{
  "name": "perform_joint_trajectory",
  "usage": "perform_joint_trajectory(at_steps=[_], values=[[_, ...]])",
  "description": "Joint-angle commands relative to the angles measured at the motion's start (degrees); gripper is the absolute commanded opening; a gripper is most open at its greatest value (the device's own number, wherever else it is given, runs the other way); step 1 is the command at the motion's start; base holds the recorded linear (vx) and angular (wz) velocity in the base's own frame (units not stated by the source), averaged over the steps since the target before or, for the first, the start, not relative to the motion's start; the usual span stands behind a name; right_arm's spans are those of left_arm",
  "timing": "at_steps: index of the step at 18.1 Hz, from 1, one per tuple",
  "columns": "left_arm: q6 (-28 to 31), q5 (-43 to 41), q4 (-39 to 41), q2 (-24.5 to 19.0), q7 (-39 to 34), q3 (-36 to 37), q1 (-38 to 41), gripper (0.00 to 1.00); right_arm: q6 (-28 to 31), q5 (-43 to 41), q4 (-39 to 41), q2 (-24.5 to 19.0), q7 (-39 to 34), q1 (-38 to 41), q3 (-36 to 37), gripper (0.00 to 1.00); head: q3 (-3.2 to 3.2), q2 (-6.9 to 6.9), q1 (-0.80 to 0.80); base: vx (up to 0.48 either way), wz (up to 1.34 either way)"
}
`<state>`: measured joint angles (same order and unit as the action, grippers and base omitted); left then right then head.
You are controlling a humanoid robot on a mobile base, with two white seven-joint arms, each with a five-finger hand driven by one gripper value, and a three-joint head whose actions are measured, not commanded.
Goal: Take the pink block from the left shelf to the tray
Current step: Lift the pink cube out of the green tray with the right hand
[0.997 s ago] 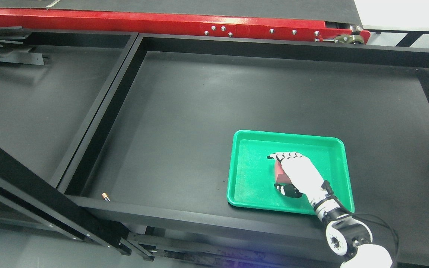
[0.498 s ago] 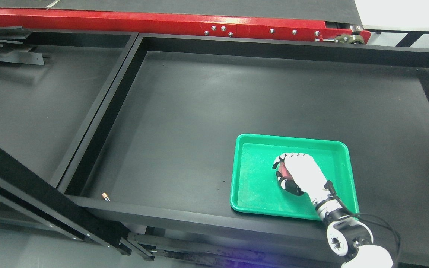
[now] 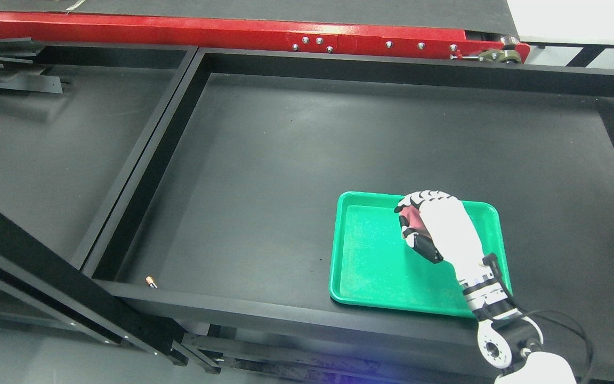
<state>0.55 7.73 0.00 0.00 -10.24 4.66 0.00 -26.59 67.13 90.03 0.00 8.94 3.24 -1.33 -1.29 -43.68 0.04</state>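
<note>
My right hand (image 3: 411,226) comes in from the lower right and is over the far right part of the green tray (image 3: 371,261). Its fingers are curled around the pink block (image 3: 411,220), which shows only as a small reddish patch between fingers and thumb. The hand appears to hold the block lifted above the tray floor. The tray lies on the black shelf floor near the front edge. My left arm is out of view.
The tray sits in a large black shelf bay (image 3: 339,133) with raised walls. A second bay (image 3: 46,149) lies to the left. A small cylindrical object (image 3: 151,281) lies in the front left corner. A red beam (image 3: 232,29) runs along the back.
My right hand has closed around the pink block and risen with it toward the tray's far edge. The tray slid slightly to the right and toward the front.
</note>
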Motion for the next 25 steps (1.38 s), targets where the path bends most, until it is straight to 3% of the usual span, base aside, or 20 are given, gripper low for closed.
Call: perform_joint_trajectory(at_steps=[1,19,25], values=[[-0.02,0.00,1.00,-1.00,-0.04,0.00,-1.67,1.00,-0.75,-2.27,3.66,1.00,2.05,0.98,2.82,0.02,0.00,0.00,0.00,0.000,0.00],[-0.02,0.00,1.00,-1.00,-0.04,0.00,-1.67,1.00,-0.83,-2.27,3.66,1.00,2.05,1.68,2.48,0.03,0.00,0.00,0.00,-0.018,0.03],[-0.02,0.00,1.00,-1.00,-0.04,0.00,-1.67,1.00,-3.64,-4.54,3.66,1.00,3.01,1.77,2.47,0.03,0.00,0.00,0.00,-0.091,0.26]])
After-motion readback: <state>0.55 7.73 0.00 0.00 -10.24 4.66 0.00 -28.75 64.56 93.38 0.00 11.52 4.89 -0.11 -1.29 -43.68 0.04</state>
